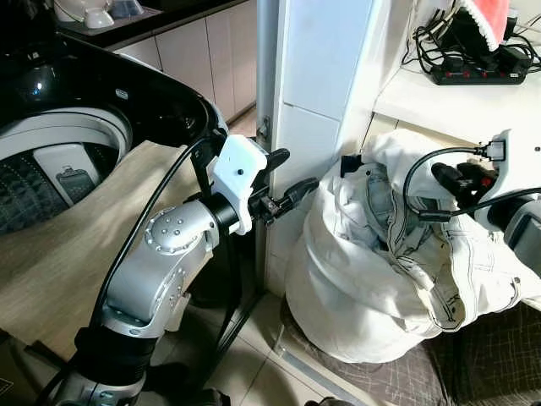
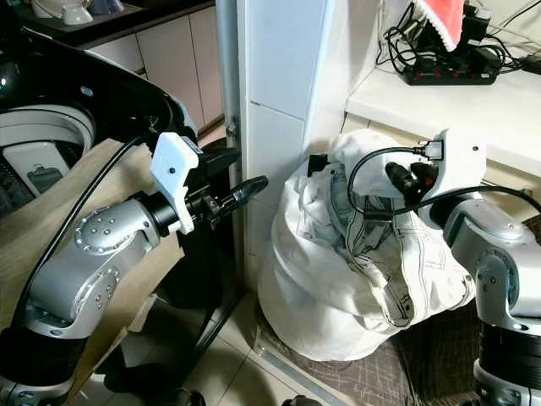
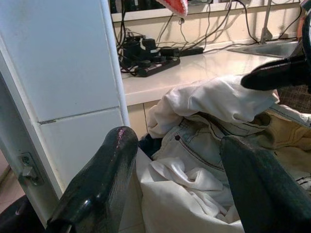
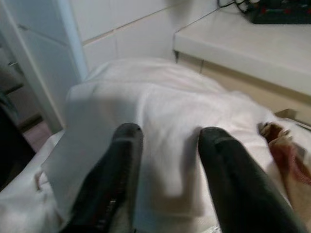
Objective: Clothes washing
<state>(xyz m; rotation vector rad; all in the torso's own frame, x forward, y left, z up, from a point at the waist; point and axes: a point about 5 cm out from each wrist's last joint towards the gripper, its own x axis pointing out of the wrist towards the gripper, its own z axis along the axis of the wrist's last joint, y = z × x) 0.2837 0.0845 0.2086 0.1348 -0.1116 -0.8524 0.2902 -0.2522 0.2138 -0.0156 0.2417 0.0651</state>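
A heap of white laundry [image 1: 355, 288] with pale blue jeans [image 1: 385, 211] on top sits on the floor by a white tiled pillar [image 1: 317, 76]. My right gripper [image 2: 404, 179] hovers just over the top of the heap, open, with white cloth [image 4: 165, 97] beneath its fingers [image 4: 121, 160]. My left gripper [image 1: 292, 173] is raised between the washing machine and the heap, close to the pillar, open and empty, pointing at the clothes [image 3: 194, 145]. The top-loading washing machine [image 1: 59, 156] stands at the left with its lid up and drum visible.
A white counter [image 1: 456, 101] behind the heap carries a black power strip [image 1: 478, 72] with tangled cables, and a red-and-white cloth [image 1: 490, 17] hangs above it. A tan board [image 1: 59, 254] leans at the machine's front. A dark checked mat [image 1: 473, 364] lies under the heap.
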